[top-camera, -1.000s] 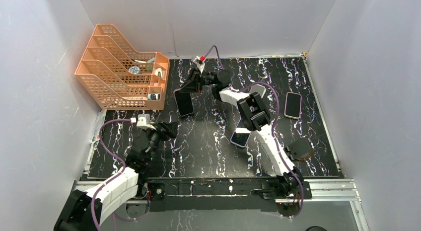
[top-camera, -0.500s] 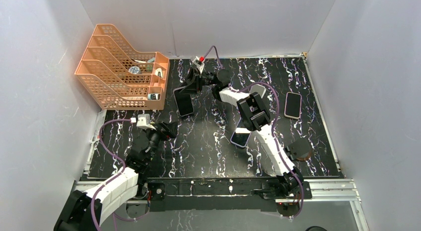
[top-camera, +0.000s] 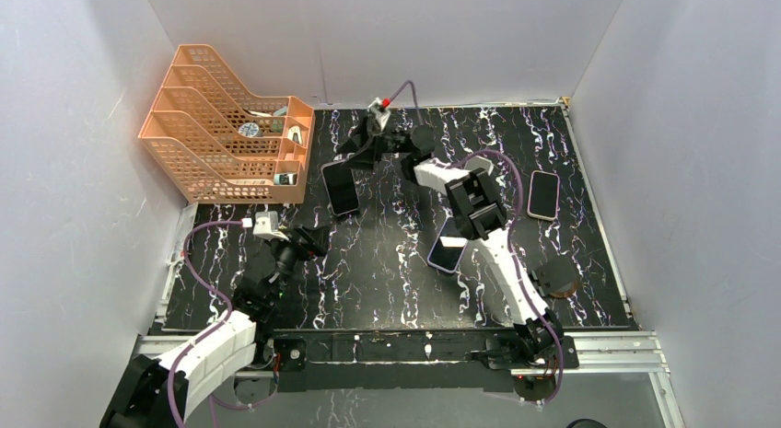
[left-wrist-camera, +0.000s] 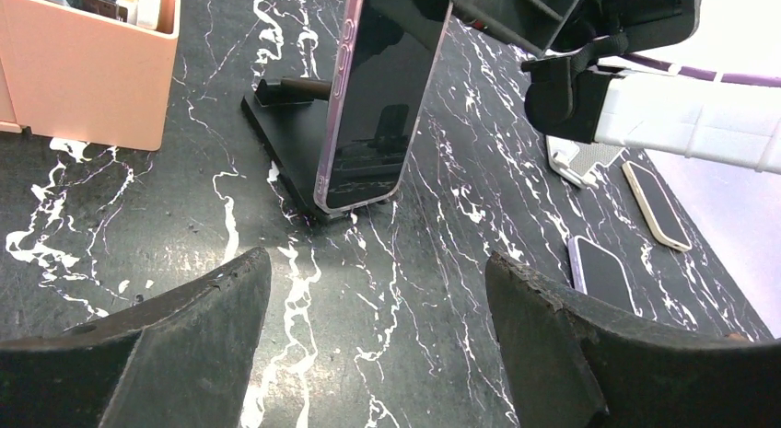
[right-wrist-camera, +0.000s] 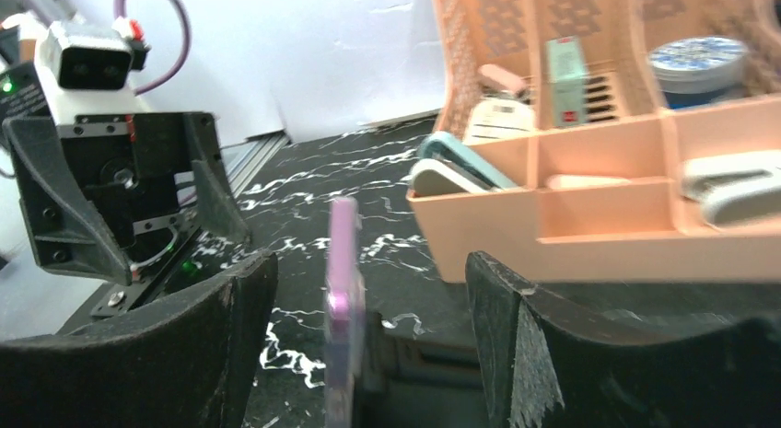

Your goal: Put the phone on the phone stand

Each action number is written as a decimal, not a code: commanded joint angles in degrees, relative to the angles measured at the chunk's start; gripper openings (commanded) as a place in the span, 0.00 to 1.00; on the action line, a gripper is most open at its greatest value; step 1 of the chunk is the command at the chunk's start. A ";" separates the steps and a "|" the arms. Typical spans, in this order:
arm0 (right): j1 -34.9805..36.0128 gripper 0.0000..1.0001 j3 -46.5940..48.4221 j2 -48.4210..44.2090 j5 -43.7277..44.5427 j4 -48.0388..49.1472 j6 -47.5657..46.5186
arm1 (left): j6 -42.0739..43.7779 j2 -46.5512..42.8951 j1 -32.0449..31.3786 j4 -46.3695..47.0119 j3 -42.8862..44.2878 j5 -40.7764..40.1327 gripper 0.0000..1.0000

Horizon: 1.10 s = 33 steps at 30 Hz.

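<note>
Since a second ago, the right gripper [top-camera: 355, 154] has let go of the phone [left-wrist-camera: 378, 97] and lifted back a little, its jaws going from narrow to wide. At far left sits the orange organizer [top-camera: 221, 124]. The left gripper [top-camera: 313, 239] hovers low over the tabletop [top-camera: 387, 262], jaws wide and empty. Just right of the organizer, the phone leans nearly upright on the black stand [left-wrist-camera: 281, 143], so the task looks done. The right gripper's fingers flank the phone's thin edge without touching it. Further right, two spare phones [top-camera: 543, 194] lie flat. The phone looks stiff, slim, fairly light and glossy in its clear case, so probably slick. It is best pinched across its long edges, and a nudge could tip it.
</note>
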 commanded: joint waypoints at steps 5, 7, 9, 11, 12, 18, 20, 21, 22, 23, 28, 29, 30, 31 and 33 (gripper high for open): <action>-14.88 0.82 -25.81 -17.30 17.83 10.44 -2.62 | 4.83 0.66 0.25 -1.02 1.01 4.91 0.76; -16.24 0.82 -35.62 -24.82 21.13 6.04 -6.44 | 5.39 1.45 0.13 -1.10 1.87 5.63 0.74; -16.45 0.92 -43.98 -33.16 23.78 -1.58 -11.49 | 6.02 2.52 -0.84 -1.10 2.85 5.45 0.75; -15.27 0.98 -51.38 -43.31 29.26 -15.39 -20.72 | 7.53 3.99 -3.08 -1.10 4.10 4.24 0.77; -13.89 0.99 -53.76 -48.84 33.62 -24.96 -27.01 | 8.74 5.02 -4.64 -1.09 5.07 3.48 0.77; -6.01 0.99 -61.21 -71.03 59.22 -52.36 -40.79 | 18.65 15.05 -19.36 -2.38 12.86 -7.69 0.78; -5.84 0.99 -59.68 -73.65 63.07 -62.79 -38.50 | 20.80 18.92 -22.70 -4.08 15.88 -13.26 0.78; -5.57 0.99 -58.85 -74.39 68.08 -68.30 -36.12 | 21.79 20.59 -24.41 -5.23 17.44 -16.69 0.77; -5.52 0.99 -57.66 -74.60 72.20 -74.35 -33.28 | 22.65 22.26 -25.87 -6.25 18.91 -20.05 0.77; -5.50 0.99 -55.93 -74.15 75.91 -81.59 -30.62 | 23.47 23.51 -27.29 -7.22 20.17 -23.24 0.77; -5.49 0.99 -51.19 -70.37 88.12 -106.25 -19.38 | 25.09 26.61 -31.53 -9.09 23.67 -34.30 0.77; -5.47 0.99 -50.19 -69.51 88.81 -109.77 -17.94 | 25.41 26.84 -32.20 -9.24 23.94 -36.30 0.77; -5.43 0.99 -49.12 -68.67 88.71 -112.57 -16.88 | 25.56 27.04 -32.91 -9.27 24.10 -39.56 0.77; -5.48 0.99 -48.30 -68.20 88.71 -114.58 -15.67 | 25.75 27.08 -33.63 -9.20 24.12 -41.70 0.77; -5.51 0.99 -48.03 -68.07 87.04 -115.25 -14.76 | 26.06 26.86 -34.24 -9.18 24.05 -43.89 0.77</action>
